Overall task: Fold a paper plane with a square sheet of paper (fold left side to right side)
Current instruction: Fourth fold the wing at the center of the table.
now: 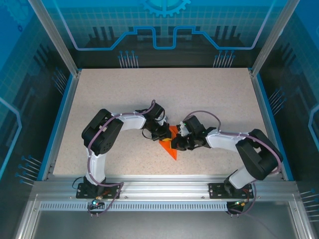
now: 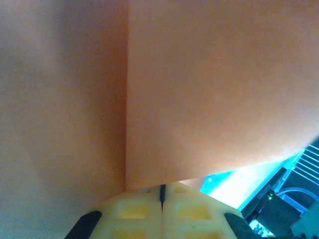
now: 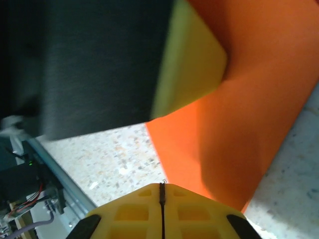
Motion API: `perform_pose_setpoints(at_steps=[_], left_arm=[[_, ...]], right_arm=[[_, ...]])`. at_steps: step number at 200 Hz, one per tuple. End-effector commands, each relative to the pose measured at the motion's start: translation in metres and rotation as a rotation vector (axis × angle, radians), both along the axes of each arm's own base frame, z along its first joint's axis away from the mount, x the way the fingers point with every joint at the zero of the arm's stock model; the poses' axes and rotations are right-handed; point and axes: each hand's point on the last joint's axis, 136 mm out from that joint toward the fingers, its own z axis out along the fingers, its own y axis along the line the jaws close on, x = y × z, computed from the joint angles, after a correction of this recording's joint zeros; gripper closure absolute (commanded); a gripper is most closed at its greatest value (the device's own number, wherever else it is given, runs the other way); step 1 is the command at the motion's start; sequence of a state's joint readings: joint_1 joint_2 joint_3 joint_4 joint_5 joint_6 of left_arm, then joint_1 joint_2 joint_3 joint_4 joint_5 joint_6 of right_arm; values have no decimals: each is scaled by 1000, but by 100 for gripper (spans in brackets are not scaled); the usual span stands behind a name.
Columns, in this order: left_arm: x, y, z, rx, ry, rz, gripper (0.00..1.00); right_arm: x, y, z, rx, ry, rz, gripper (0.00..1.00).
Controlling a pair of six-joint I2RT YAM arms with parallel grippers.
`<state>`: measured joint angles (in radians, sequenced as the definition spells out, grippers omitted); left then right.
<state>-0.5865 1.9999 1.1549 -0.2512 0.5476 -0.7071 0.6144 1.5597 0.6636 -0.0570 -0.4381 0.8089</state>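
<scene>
The orange paper [image 1: 171, 145] lies creased at the table's middle, between both grippers, its lower point toward the front edge. My left gripper [image 1: 161, 134] is shut at the paper's left side. In the left wrist view the paper [image 2: 199, 89] rises close before the camera with a vertical crease, and its lower edge meets the tips of the left gripper [image 2: 162, 191]. My right gripper [image 1: 180, 143] is closing; in the right wrist view the tips of the right gripper [image 3: 162, 186] rest at the edge of the paper [image 3: 234, 139]. A left fingertip [image 3: 192, 64] presses into the sheet there.
Speckled beige table [image 1: 209, 94] extends behind and to both sides of the paper. A blue rim and aluminium posts bound it, with a metal rail [image 1: 164, 186] along the front edge by the arm bases.
</scene>
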Motion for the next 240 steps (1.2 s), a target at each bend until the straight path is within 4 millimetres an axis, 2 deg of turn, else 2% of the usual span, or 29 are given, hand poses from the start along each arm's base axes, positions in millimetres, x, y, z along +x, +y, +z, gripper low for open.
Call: perform_pose_setpoints(at_steps=[1, 44, 68, 105, 129, 169, 240], left_arm=[[-12, 26, -32, 150, 53, 37, 100], [-9, 23, -20, 131, 22, 30, 100], [-2, 19, -5, 96, -29, 27, 100], [5, 7, 29, -15, -134, 6, 96], [-1, 1, 36, -80, -135, -17, 97], [-11, -7, 30, -152, -114, -43, 100], [-5, -8, 6, -114, -109, -35, 100]], right_arm=[[4, -5, -15, -45, 33, -26, 94], [-13, -24, -45, -155, 111, -34, 95], [-24, -38, -56, -223, 145, -35, 98], [-33, -50, -64, -274, 156, -25, 100], [-32, -50, -62, -278, 143, -10, 100], [-29, -48, -62, -279, 138, 4, 100], [-33, -53, -64, -309, 155, 11, 100]])
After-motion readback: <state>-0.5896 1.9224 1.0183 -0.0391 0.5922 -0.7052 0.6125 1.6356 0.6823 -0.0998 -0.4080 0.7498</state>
